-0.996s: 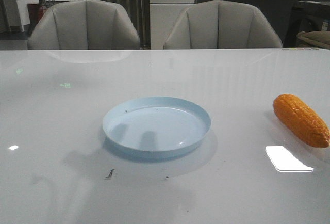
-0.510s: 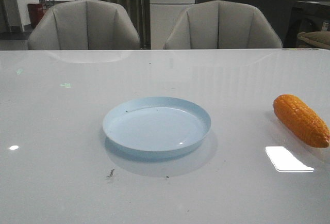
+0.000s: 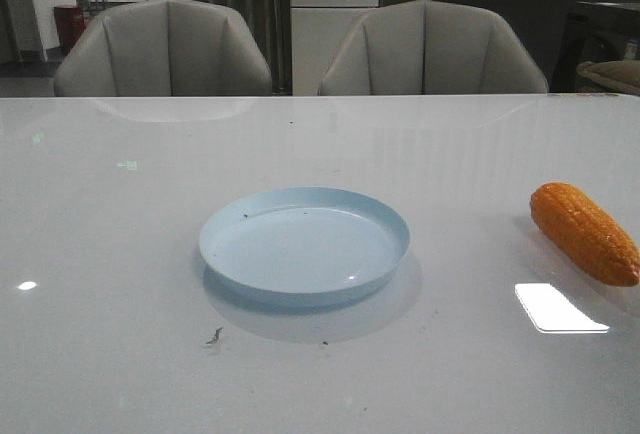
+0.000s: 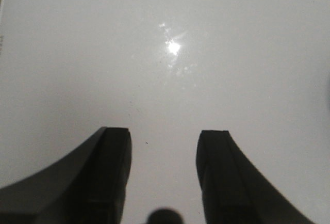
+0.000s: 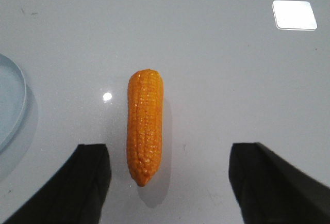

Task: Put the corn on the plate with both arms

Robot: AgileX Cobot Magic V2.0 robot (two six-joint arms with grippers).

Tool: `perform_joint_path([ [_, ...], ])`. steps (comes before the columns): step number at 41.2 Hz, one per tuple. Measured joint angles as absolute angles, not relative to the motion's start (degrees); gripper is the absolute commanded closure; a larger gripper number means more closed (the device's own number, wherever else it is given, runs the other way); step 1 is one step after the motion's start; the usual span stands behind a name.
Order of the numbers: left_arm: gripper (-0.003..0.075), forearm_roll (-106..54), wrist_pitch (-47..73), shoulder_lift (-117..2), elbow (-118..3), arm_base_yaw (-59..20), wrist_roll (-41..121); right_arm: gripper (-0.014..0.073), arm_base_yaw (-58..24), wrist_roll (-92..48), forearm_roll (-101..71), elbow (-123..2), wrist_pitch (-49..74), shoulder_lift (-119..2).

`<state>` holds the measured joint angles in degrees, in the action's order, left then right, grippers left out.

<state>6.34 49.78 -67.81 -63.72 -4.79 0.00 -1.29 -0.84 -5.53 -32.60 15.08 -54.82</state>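
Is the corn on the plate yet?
No, the corn lies on the bare table, well right of the empty plate.

White glossy counter (image 3: 120, 254) fills most of the front view, with ceiling-light glare: a bright rectangular patch (image 3: 560, 308) near the right edge and a small spot (image 3: 27, 285) at left. Small dark speck (image 3: 213, 336) on the surface near the front, another tiny one (image 3: 323, 343) beside it. Two grey upholstered chairs behind the far edge, left chair (image 3: 163, 49) and right chair (image 3: 432, 49), side by side, backs upright. Behind them: a white cabinet or pillar (image 3: 334, 4) between the chairs, a red bin (image 3: 68, 26) at far left, and a dark shelf unit (image 3: 600, 44) at right. Background detail is too dim to tell more.
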Motion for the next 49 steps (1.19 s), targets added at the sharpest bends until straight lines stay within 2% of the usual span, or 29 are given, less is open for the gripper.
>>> perform_joint_path([
  [11, 0.0360, 2.7, 41.8, -58.9, -49.9, -4.8, 0.0, 0.0008, -1.3, -0.7, -5.4, -45.2, 24.5, -66.2],
  [34, 0.0361, 2.0, 39.8, -55.4, -49.3, -4.8, 0.0, 0.0008, -3.0, -0.8, -5.5, -69.2, 35.3, -98.6],
  [49, 0.0412, 2.0, 39.8, -55.4, -49.3, -4.8, 0.0, 0.0009, -3.9, -0.8, -5.5, -71.4, 38.1, -107.4],
])
